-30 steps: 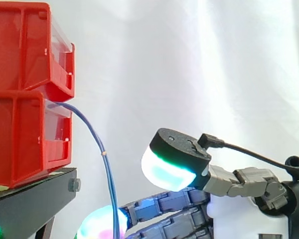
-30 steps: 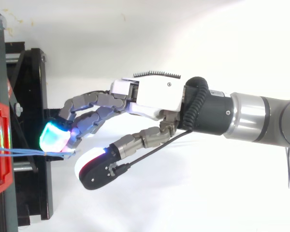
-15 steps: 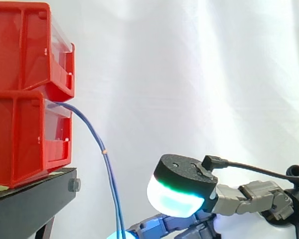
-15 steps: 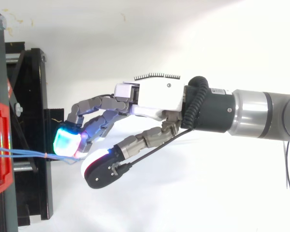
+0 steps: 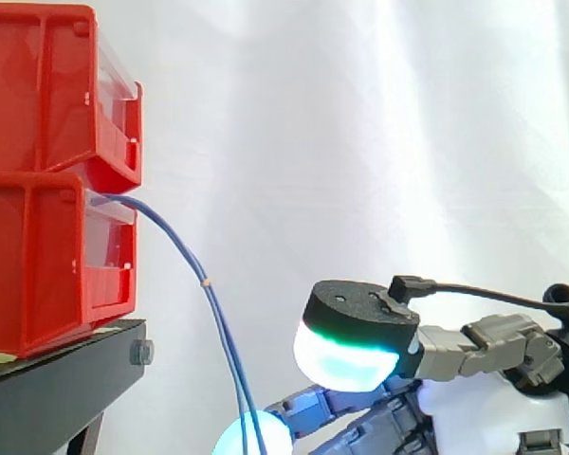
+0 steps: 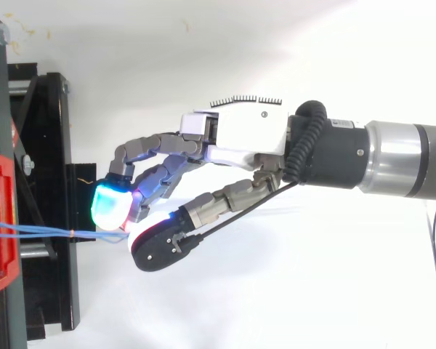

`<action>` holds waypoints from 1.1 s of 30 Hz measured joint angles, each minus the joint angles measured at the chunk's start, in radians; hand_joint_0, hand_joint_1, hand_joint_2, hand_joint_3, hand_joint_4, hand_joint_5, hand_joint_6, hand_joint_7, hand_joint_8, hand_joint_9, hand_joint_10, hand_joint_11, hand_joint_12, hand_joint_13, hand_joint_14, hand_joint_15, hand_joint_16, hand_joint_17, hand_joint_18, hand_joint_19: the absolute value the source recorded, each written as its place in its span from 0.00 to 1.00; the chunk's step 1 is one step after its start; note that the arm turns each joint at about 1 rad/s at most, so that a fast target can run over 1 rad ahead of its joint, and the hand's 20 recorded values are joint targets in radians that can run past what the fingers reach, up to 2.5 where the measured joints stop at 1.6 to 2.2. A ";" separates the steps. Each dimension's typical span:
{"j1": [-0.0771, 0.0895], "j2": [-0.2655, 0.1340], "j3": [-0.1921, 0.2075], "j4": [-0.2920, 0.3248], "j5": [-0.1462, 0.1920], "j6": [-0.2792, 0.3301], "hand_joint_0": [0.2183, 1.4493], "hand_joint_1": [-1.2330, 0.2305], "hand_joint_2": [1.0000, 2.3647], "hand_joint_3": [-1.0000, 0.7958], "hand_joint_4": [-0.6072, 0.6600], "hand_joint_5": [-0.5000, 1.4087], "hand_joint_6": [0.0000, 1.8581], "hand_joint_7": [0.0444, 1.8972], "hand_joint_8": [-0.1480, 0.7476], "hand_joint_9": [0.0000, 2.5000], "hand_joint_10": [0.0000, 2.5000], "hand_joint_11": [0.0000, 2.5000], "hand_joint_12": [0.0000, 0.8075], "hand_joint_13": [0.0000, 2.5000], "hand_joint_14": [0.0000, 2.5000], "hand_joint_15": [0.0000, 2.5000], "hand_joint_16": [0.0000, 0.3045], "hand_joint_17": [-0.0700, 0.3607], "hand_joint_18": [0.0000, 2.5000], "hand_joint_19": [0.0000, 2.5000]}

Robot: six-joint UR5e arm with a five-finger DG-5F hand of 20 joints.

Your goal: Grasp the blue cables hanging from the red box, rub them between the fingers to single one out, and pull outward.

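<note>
**I Hold the Blue Cables**

My hand point(image 6: 240, 134) comes in from the right with its fingers curled. The thin blue cables point(image 5: 205, 282) come out of the front of the lower red plastic bin point(image 5: 38, 270). They bend over and hang down to my glowing blue-green fingertip point(image 5: 229, 442) at the bottom of the side view. From the top, the cables run sideways from the bin to my hand. They end right under that fingertip, beside my thumb's big round pad point(image 5: 346, 355). I pinch them there. A second red plastic bin point(image 5: 47, 85) sits on top of the lower one. Both bins stand on a black metal stand point(image 5: 62, 379), in front of a white cloth curtain point(image 5: 379, 142).
</note>
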 measured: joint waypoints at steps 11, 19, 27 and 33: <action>0.000 0.040 0.000 -0.031 0.001 -0.005 0.30 0.37 0.00 0.32 0.66 0.21 0.31 0.66 0.47 0.28 0.00 0.21 0.45 0.24 0.00 0.17 0.16 0.41 0.22 0.27; 0.003 0.052 0.002 -0.052 0.004 -0.018 0.28 0.37 0.00 0.31 0.73 0.20 0.27 0.59 0.46 0.27 0.00 0.19 0.46 0.24 0.01 0.17 0.16 0.42 0.21 0.28; -0.006 0.037 0.000 0.024 0.007 -0.036 0.26 0.38 0.00 0.30 0.76 0.19 0.27 0.47 0.45 0.26 0.00 0.13 0.46 0.23 0.00 0.16 0.17 0.43 0.21 0.28; -0.018 -0.012 0.000 0.116 0.009 -0.036 0.26 0.38 0.00 0.29 0.76 0.19 0.27 0.44 0.45 0.25 0.00 0.13 0.46 0.23 0.00 0.16 0.17 0.43 0.21 0.28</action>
